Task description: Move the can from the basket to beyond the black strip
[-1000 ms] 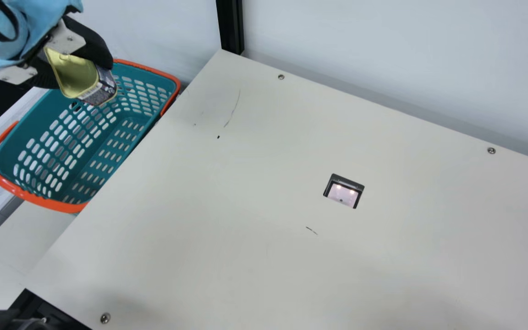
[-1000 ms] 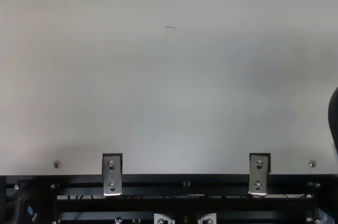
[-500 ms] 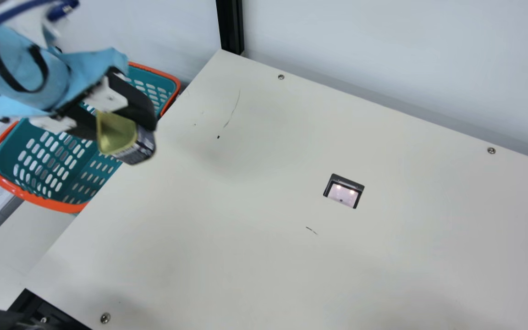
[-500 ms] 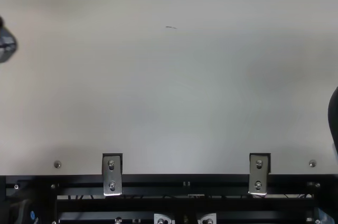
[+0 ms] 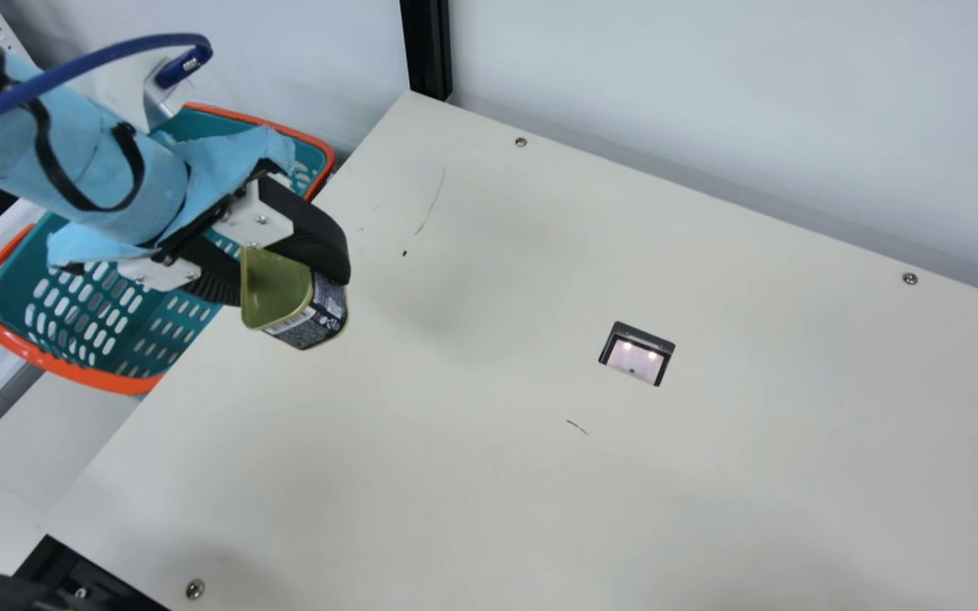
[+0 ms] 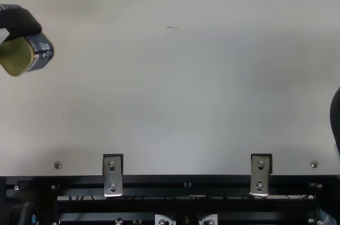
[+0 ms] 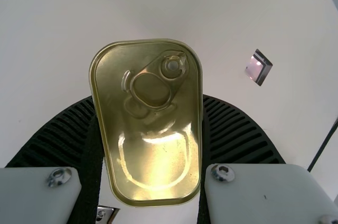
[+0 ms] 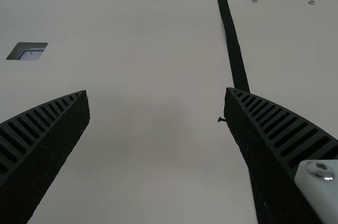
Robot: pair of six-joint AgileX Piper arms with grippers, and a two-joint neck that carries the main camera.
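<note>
In the main view my left gripper (image 5: 272, 263) is shut on the can (image 5: 319, 312), held above the table's left part beside the basket (image 5: 128, 383). The top view has the can (image 6: 42, 51) at its left edge. In the left wrist view the can's gold lid with its pull ring (image 7: 153, 129) sits between the ribbed fingers of my left gripper (image 7: 153, 123). My right gripper (image 8: 157, 94) stands open over bare table in the right wrist view, with the black strip (image 8: 235, 49) running past and behind one finger.
A square cutout (image 5: 637, 355) is in the table (image 5: 472, 475). The teal basket with its orange rim stands against the table's left edge. A black post (image 5: 427, 51) rises at the back corner, before a pale wall.
My left arm has carried the can from over the basket out over the table, toward the main view's right and nearer. The can has come into the top view's left side.
</note>
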